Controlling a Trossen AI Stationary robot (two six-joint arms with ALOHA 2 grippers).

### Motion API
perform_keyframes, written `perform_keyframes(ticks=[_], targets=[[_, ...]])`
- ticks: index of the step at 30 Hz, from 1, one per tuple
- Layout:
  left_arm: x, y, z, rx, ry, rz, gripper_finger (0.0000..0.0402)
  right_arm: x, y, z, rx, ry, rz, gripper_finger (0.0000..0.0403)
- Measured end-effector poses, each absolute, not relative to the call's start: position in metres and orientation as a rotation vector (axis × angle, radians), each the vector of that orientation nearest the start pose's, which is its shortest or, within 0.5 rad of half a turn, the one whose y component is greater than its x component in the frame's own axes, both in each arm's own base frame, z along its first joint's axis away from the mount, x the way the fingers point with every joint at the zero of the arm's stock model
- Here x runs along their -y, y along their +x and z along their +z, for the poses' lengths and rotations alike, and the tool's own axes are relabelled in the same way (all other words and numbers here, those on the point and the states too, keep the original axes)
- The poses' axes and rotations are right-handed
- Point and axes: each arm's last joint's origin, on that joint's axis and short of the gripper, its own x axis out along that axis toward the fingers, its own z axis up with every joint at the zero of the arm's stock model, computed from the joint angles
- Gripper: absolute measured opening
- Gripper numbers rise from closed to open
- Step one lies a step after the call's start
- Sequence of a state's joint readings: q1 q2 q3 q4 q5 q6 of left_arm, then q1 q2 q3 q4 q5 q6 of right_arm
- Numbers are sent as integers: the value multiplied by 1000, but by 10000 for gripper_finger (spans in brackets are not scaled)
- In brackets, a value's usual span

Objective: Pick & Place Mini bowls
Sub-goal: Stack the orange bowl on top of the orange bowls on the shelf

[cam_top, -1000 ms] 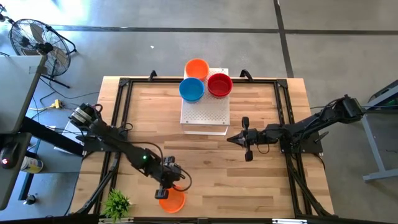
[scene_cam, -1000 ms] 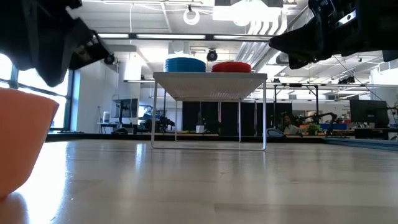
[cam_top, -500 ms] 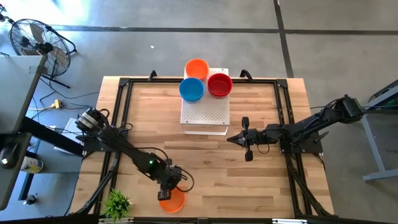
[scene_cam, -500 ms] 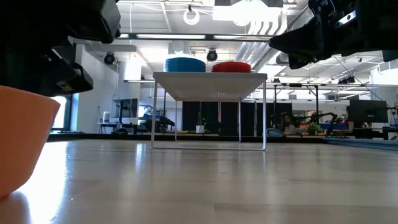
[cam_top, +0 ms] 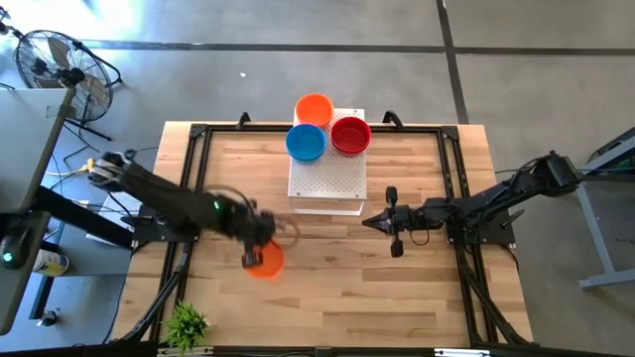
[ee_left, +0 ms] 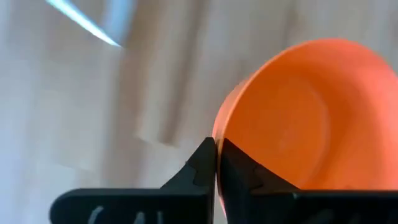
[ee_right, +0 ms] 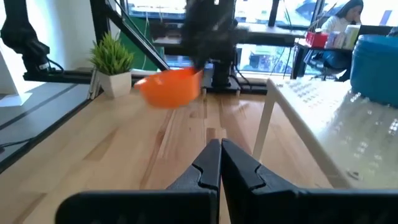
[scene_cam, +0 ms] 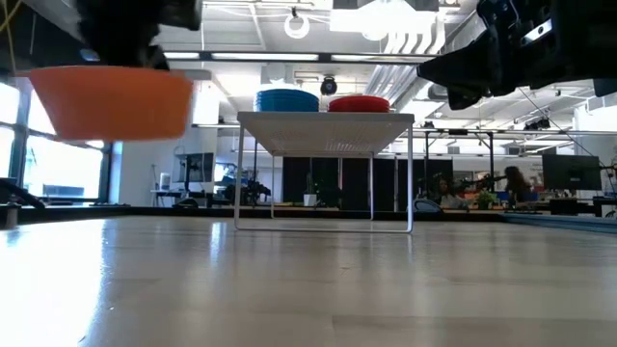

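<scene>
Wooden bench [cam_top: 327,268] under overhead view: my left hand [cam_top: 260,230] pinches the rim of an orange mini bowl [cam_top: 265,260], lifted clear at seven o'clock. Blue bowl [cam_top: 306,144], red bowl [cam_top: 350,135] and another orange bowl [cam_top: 315,107] sit at twelve by the white board [cam_top: 327,183]. My right hand [cam_top: 382,222], fingers together and empty, waits at three. Such a thin rim pinch could let the bowl swing and slip.

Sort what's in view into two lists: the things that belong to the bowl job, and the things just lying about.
Job:
- orange bowl, lifted off the table in the left pincer
- orange bowl, blue bowl and red bowl on the white perforated board

Lying about:
- small potted plant at the table's near left corner
- floor fan beyond the table
- right pincer, shut and idle
</scene>
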State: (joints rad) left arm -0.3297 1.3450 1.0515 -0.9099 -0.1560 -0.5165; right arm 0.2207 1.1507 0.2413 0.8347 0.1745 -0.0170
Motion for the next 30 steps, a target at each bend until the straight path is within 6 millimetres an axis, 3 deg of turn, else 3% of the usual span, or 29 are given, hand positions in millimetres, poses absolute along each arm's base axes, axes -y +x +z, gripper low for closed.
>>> perform_keyframes(ticks=[6, 13, 17, 24, 30], targets=[[9, 207, 295, -1018, -260, 399, 3, -40, 202, 180, -81, -33, 47, 0], [-58, 178, 309, -917, -393, 714, 2, -40, 202, 180, -81, -42, 47, 0], [-93, 171, 307, -910, -419, 810, 2, -40, 202, 179, -86, -44, 47, 0], [-150, 175, 296, -840, -497, 846, 1, -40, 202, 179, -87, -44, 47, 0], [-172, 183, 265, -979, -555, 842, 1, -40, 202, 179, -91, -45, 47, 0]])
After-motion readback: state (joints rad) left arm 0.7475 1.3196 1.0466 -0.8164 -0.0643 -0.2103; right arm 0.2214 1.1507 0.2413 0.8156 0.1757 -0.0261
